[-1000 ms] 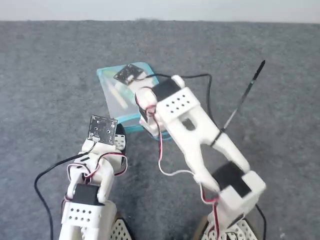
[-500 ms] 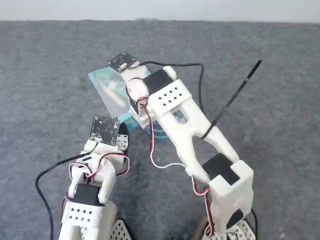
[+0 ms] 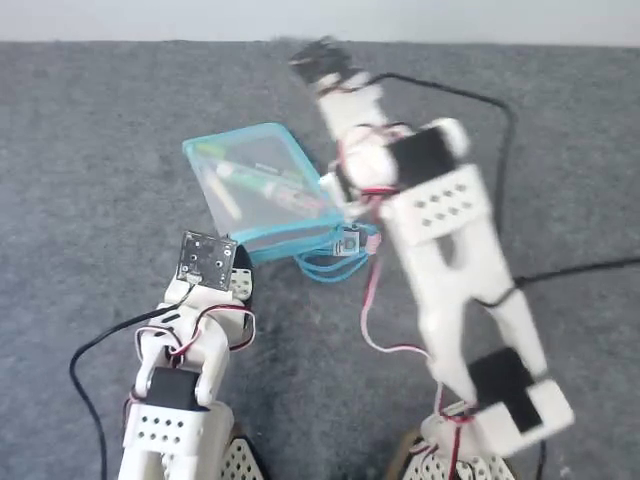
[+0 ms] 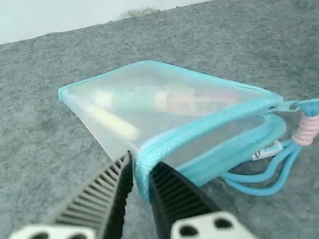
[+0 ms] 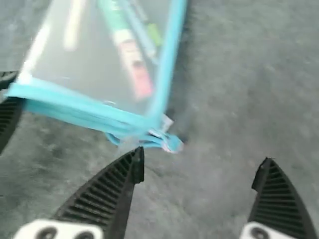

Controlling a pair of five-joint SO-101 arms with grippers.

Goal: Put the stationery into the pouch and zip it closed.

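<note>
The clear pouch (image 3: 258,188) with teal edging is held up off the grey mat at its near corner, with pens and a green-and-pink marker (image 3: 268,183) inside. My left gripper (image 4: 141,172) is shut on the zipper edge of the pouch (image 4: 164,112) at its near corner, also seen from above (image 3: 247,262). The zipper pull (image 4: 286,105) sits at the far end of the zip beside a pink bead strap (image 4: 306,129) and a blue cord loop (image 3: 325,266). My right gripper (image 5: 202,159) is open wide well above the mat, close to that pull end (image 5: 164,142), holding nothing.
Grey carpet-like mat (image 3: 110,140) covers the table, with bare room to the left of and beyond the pouch. The right arm (image 3: 450,240) stretches over the mat to the right of the pouch, its black cable (image 3: 505,130) looping behind it.
The right arm has swung off the pouch toward the right and far side, uncovering it, and its gripper now stands open by the pull end. The left arm has kept its hold.
</note>
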